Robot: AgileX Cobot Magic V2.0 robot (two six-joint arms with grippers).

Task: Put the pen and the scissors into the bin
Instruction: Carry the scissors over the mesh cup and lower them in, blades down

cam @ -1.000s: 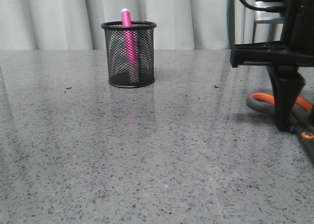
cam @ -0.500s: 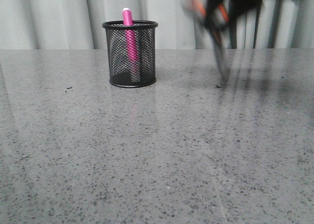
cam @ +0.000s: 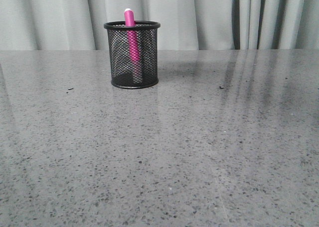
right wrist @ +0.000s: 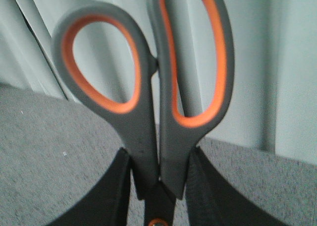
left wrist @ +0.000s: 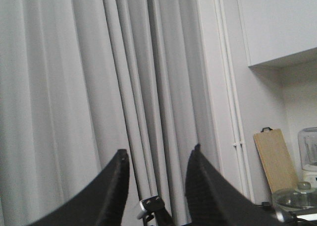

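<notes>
The black mesh bin stands at the back of the table, left of centre. The pink pen stands inside it, its whitish cap above the rim. No arm shows in the front view, only the tip of the scissors at the top edge, above the pen. In the right wrist view my right gripper is shut on the scissors, pinching the grey handles just below the orange-lined loops, with the orange pivot dot between the fingers. In the left wrist view my left gripper is open and empty, pointing at curtains.
Grey speckled tabletop with pleated curtains behind. The left wrist view shows a wooden board, a glass jar and a wall cabinet off to the side.
The right arm lifted the scissors off the table at the right, swung them up and left, and has now left the front view. The bin and pen have not moved.
</notes>
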